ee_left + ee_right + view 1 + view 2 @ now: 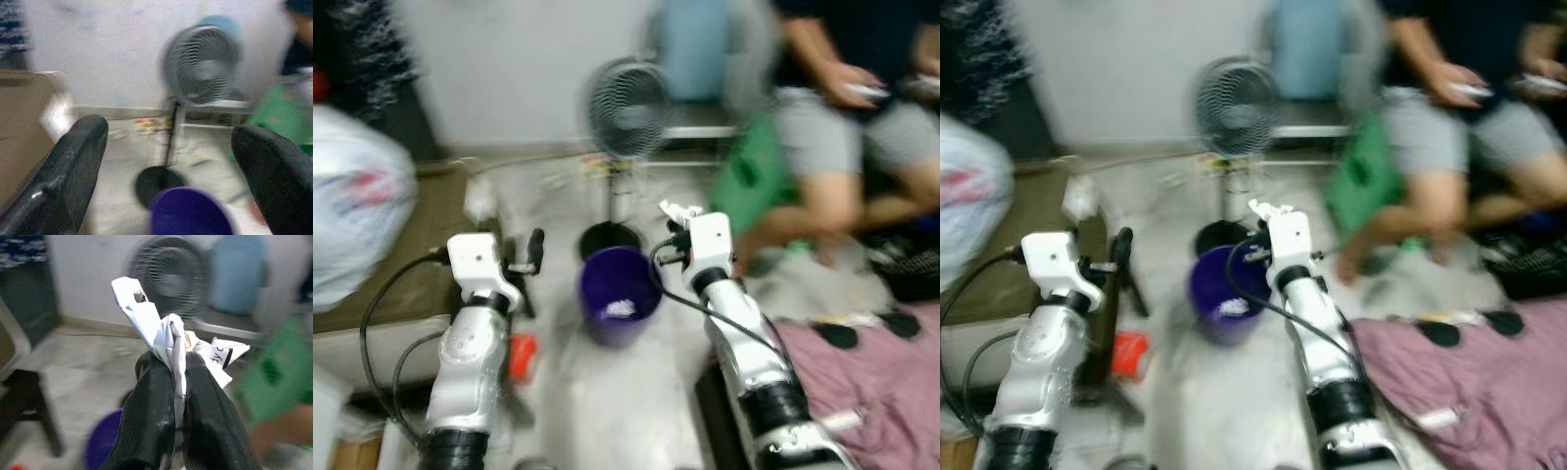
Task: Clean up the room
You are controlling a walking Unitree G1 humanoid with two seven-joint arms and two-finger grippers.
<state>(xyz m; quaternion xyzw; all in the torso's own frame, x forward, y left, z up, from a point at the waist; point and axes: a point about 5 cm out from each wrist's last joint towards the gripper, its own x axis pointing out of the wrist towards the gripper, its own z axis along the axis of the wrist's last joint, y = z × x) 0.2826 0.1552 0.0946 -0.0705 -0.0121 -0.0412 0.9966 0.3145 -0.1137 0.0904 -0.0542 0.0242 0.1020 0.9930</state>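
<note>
Right claw [177, 382] is clamped on crumpled white paper [168, 340], held just beside the purple round plastic bin [620, 294]. Left claw [171, 161] stands wide, empty. Recommendation: centre over the bin's mouth before releasing.

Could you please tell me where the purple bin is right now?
The purple bin stands on the floor straight ahead, between the two arms, in front of the fan's black base. The right end effector, pinching crumpled paper, is just beside its rim.
</note>
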